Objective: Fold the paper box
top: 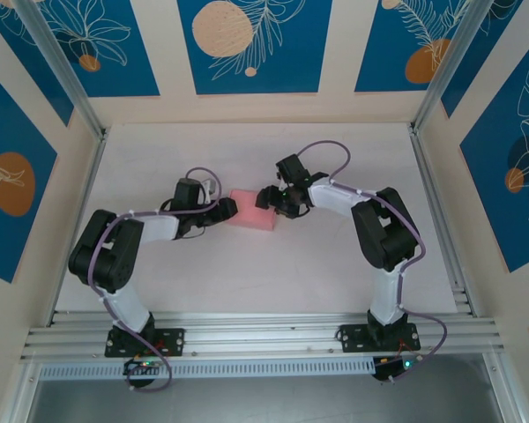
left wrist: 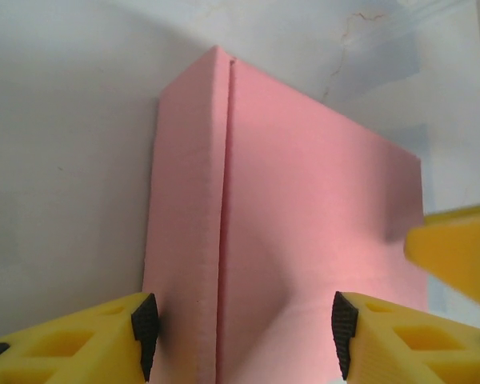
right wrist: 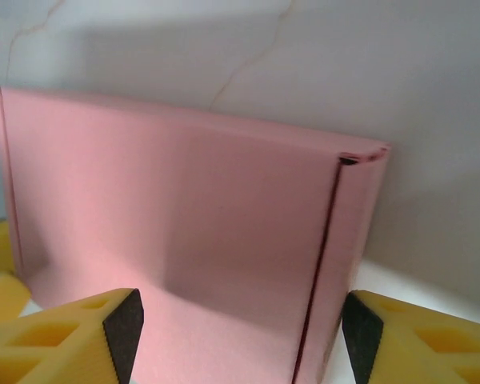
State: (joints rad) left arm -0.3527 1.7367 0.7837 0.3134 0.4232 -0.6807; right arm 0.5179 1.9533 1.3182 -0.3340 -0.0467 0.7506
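- The paper box [top: 254,212], folded shut, lies on the table [top: 247,273] at mid-frame.
- The left pincer [top: 229,210] is spread at the box's left end.
- The right pincer [top: 266,199] is spread at its right end.
- Fingertip contact is hard to judge.

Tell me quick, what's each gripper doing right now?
Left gripper: open, spread against the salmon-pink card box, gripping nothing.
Right gripper: open, spread against the same box, gripping nothing.

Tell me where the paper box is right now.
In the top view the paper box sits in the middle of the table, flanked by the left gripper at its left end and the right gripper at its right end.
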